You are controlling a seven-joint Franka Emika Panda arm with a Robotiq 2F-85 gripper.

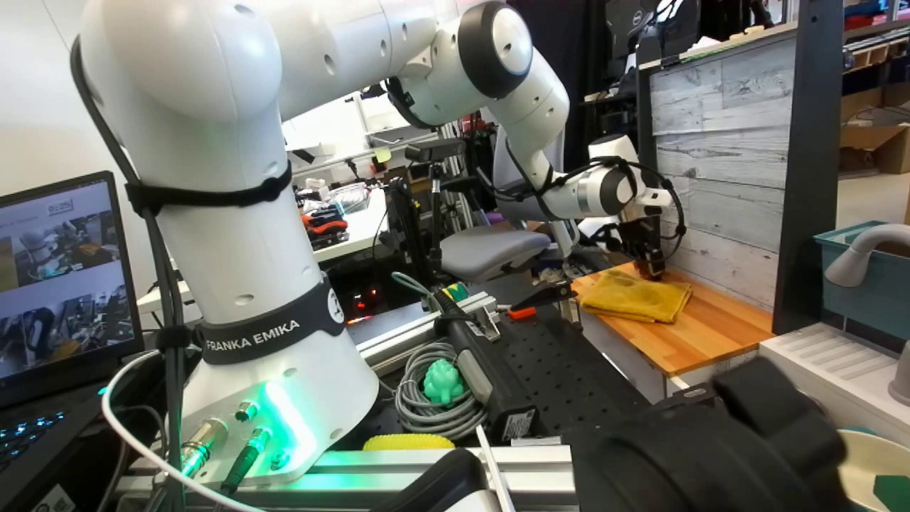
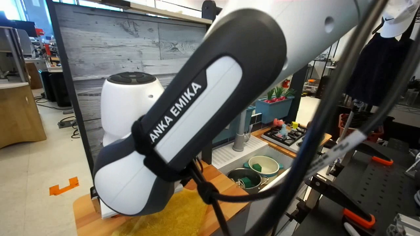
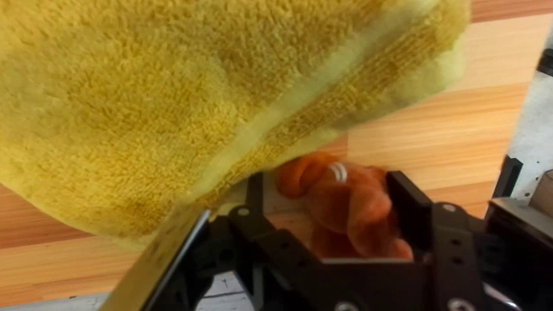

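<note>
One toy [image 3: 339,208] sits on the desk [image 3: 462,134], inside my hand [image 3: 325,180], which stands wide with a gap on one side, so I reckon the desk's carrying it, not me. Folded towel [image 3: 160,99] lies just beside.

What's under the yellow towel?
A wooden counter shows around the yellow towel and presumably continues beneath it. Anything else under there is covered; can't tell. The orange toy is at the towel's edge, within the open gripper.
</note>
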